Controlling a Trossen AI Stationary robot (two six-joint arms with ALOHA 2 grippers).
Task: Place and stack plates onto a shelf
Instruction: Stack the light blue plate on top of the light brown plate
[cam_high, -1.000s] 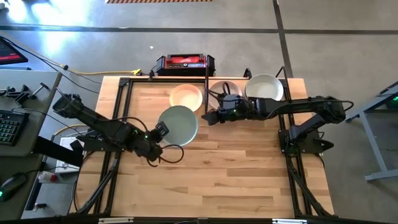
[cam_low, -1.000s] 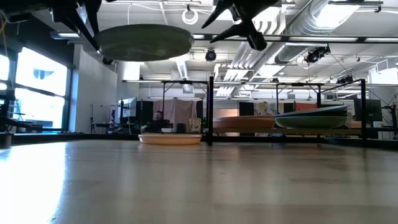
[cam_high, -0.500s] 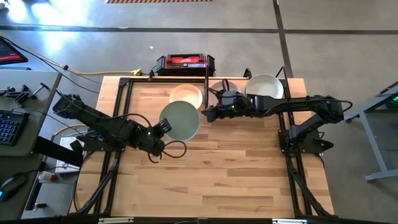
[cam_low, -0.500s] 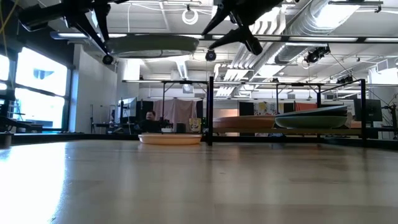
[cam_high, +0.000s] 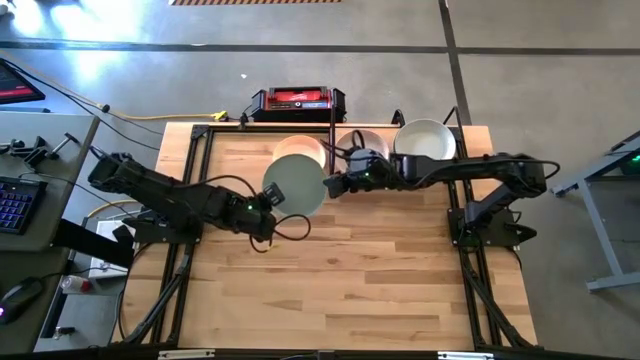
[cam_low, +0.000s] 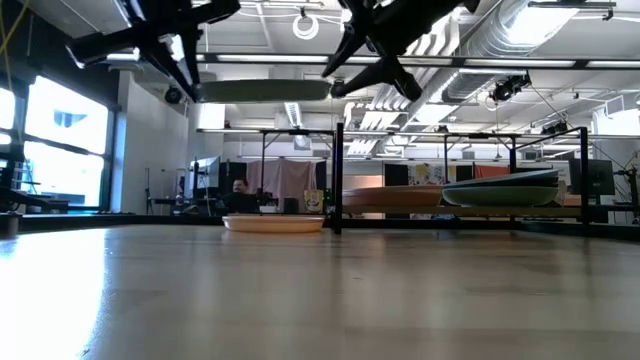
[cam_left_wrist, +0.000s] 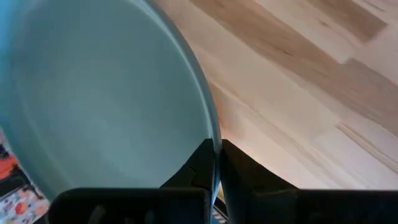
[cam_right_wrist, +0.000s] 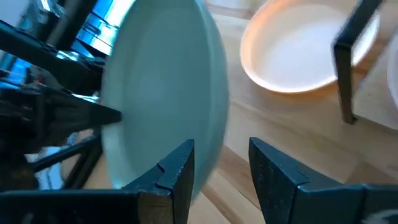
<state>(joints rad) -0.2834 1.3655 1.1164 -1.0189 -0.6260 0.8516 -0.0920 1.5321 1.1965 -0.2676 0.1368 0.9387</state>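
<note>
A pale green plate (cam_high: 295, 183) hangs level, high above the table, with my left gripper (cam_high: 272, 203) shut on its near-left rim. My right gripper (cam_high: 332, 185) stands open at the plate's right rim (cam_right_wrist: 214, 134), which reaches just into the gap beside one finger (cam_right_wrist: 177, 171); whether they touch I cannot tell. A cream plate (cam_high: 300, 150) lies flat on the wood left of the shelf's divider (cam_low: 338, 170). A pinkish plate (cam_high: 358, 140) and an off-white plate (cam_high: 425, 140) rest on the shelf's right half. My left gripper pinches the green plate's rim (cam_left_wrist: 213, 134) between its two fingers, one finger (cam_left_wrist: 200, 163) over the plate's inner face and the other (cam_left_wrist: 242, 171) under it. The fingers come slanting down from the table's left and near side. The plate is lifted clear and level.
The shelf's thin black frame (cam_high: 200, 140) runs along the far edge with an upright divider in the middle. A red-and-black box (cam_high: 298, 100) sits behind the table. The near half of the wooden table (cam_high: 340, 290) is bare.
My left gripper has carried the green plate toward the far edge and a little right, toward the right gripper and over the cream plate's edge; the plate stays level and at the same height. My right gripper has edged toward the plate's rim, still open.
</note>
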